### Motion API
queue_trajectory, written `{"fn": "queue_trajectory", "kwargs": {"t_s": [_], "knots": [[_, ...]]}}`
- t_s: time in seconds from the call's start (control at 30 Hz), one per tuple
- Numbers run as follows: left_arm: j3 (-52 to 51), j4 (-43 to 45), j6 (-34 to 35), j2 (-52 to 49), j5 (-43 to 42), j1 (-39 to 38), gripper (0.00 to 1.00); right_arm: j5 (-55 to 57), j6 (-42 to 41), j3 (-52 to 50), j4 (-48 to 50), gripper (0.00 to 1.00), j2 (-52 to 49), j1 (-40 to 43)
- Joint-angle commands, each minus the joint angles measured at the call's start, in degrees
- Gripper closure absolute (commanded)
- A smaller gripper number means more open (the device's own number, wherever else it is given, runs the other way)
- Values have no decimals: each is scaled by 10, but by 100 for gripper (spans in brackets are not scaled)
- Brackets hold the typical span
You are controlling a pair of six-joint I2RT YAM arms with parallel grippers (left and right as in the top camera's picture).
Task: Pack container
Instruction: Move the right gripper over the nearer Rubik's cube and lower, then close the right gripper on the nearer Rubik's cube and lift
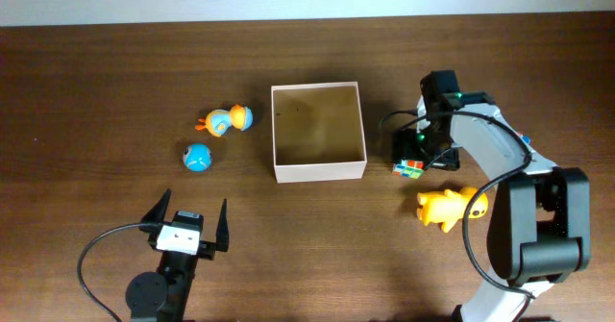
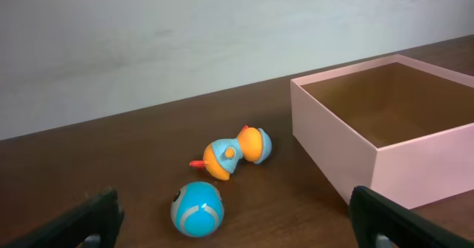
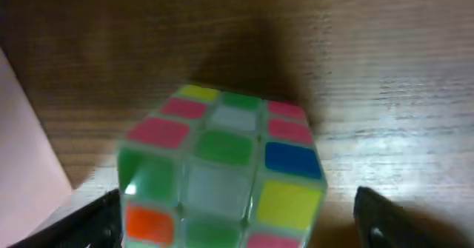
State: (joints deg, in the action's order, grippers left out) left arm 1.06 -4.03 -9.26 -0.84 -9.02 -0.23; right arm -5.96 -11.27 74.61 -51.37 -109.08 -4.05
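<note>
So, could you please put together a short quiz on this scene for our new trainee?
1. True or false: the container already holds a toy.
2. What sits between the open fingers of the right gripper? A. a spoon B. a puzzle cube C. a cup
3. How many toys lie on the opposite side of the container from the puzzle cube?
Key: 1. False, its floor is bare. 2. B. 3. Two: the blue ball and the orange and blue toy.
</note>
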Motion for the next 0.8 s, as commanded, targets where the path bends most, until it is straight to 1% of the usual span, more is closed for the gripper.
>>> {"fn": "queue_trajectory", "kwargs": {"t_s": [0.0, 0.1, 0.2, 0.27, 0.33, 0.47, 0.53, 0.77], "knots": [[-4, 0, -7, 5, 2, 3, 1, 11, 19, -30, 33, 9, 0, 3], [-4, 0, -7, 5, 2, 3, 1, 11, 19, -49, 57, 9, 0, 3], [-4, 0, -7, 5, 2, 3, 1, 11, 18, -58, 68, 14, 0, 3], [-4, 0, -7, 5, 2, 3, 1, 11, 18, -60, 70, 20, 0, 3], [-4, 0, -7, 5, 2, 3, 1, 11, 18, -61, 73, 27, 0, 3], [-4, 0, -7, 5, 2, 3, 1, 14, 18, -61, 80, 35, 0, 3], [-4, 0, -7, 5, 2, 3, 1, 18, 19, -61, 84, 38, 0, 3], [-4, 0, -7, 5, 2, 3, 1, 41, 26, -61, 101, 40, 0, 3]]}}
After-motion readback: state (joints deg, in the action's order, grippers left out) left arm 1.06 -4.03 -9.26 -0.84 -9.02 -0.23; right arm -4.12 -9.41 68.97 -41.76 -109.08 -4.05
